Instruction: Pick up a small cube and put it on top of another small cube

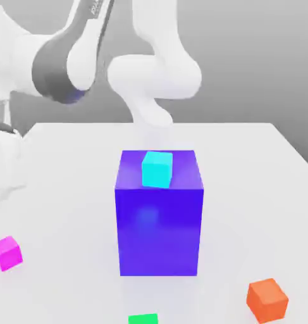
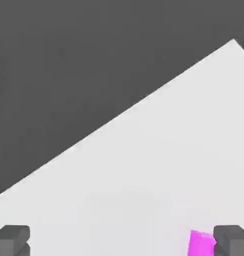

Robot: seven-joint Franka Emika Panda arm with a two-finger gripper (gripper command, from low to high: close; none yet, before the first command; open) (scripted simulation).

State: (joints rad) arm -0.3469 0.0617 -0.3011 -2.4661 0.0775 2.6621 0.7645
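White tabletop (image 1: 232, 164) spreads out in front of you, with a plain grey background (image 1: 245, 57) beyond its far edge in the exterior view. Nearest to you there, the small green cube (image 1: 143, 319) is cut off by the frame, so you see just part of it. Just a little farther back, toward the exterior view's right, you have the small orange cube (image 1: 267, 300), turned at an angle on the tabletop. Over near the exterior view's left edge sits the small magenta cube (image 1: 7, 254), also turned and well apart from the others.

Behind the green cube, you see the large blue block (image 1: 159, 231) standing upright. On its top face rests the small cyan cube (image 1: 157, 169), roughly midway between the block's sides and raised well above the other three small cubes.

Your hand (image 2: 121, 241) is wide open and holds nothing, its two fingertips far apart in the hand view. You can see part of the magenta cube beside one fingertip, which partly overlaps it in that view. Farther back in the exterior view, your white arm (image 1: 154, 76) rises out of the frame, with a dark grey section (image 1: 58, 66) toward the exterior view's left.
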